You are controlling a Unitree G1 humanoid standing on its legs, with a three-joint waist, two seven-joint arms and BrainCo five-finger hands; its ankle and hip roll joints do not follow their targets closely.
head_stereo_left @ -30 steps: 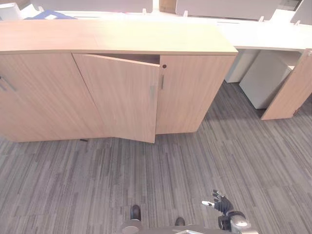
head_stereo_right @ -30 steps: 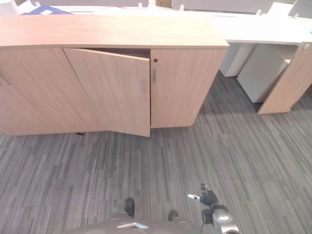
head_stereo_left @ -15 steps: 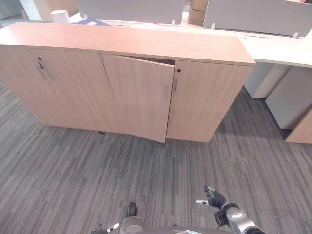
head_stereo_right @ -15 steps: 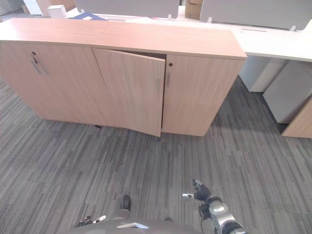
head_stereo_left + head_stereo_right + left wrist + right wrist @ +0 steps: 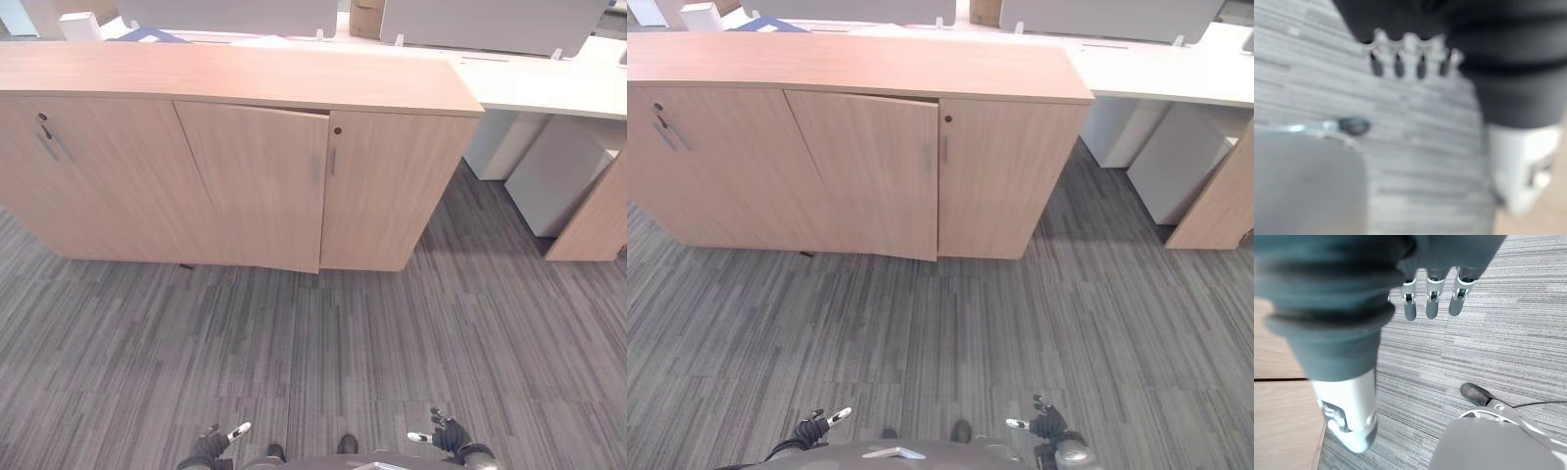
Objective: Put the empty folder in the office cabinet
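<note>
Office cabinet point(image 5: 235, 147): long, low, wood-faced unit along the far side of the grey striped carpet point(image 5: 323, 352). Its middle door point(image 5: 253, 186) stands slightly ajar, hinged at its left, with the free right edge swung a little toward the near side and a dark sliver open at its top. By judgement this gap fits either a door left open for loading or one not fully pushed home after loading. The interior cannot be seen. The right door point(image 5: 392, 191) is closed flush; the far-left door point(image 5: 88, 176) is closed, with a key in its lock point(image 5: 43, 119).

Empty folder: neither hand holds it. A blue flat item point(image 5: 147, 35) lies on the white counter point(image 5: 529, 83) behind the cabinet at far left; whether this is the folder cannot be told. It may equally sit inside the cabinet, hidden by the door.

Left hand point(image 5: 217, 439): low at the near edge, left of centre, above the carpet, fingers spread and relaxed, carrying nothing.

Right hand point(image 5: 441, 433): low at the near edge, right of centre, fingers likewise apart and slack, carrying nothing. Its wrist view shows straight fingers point(image 5: 1432, 301) hanging over bare carpet.

Both hands hang well apart from the cabinet, a resting posture suited to standing back from the unit.

Other: a white pedestal point(image 5: 549, 176) and a leaning wood panel point(image 5: 593, 211) at far right.
</note>
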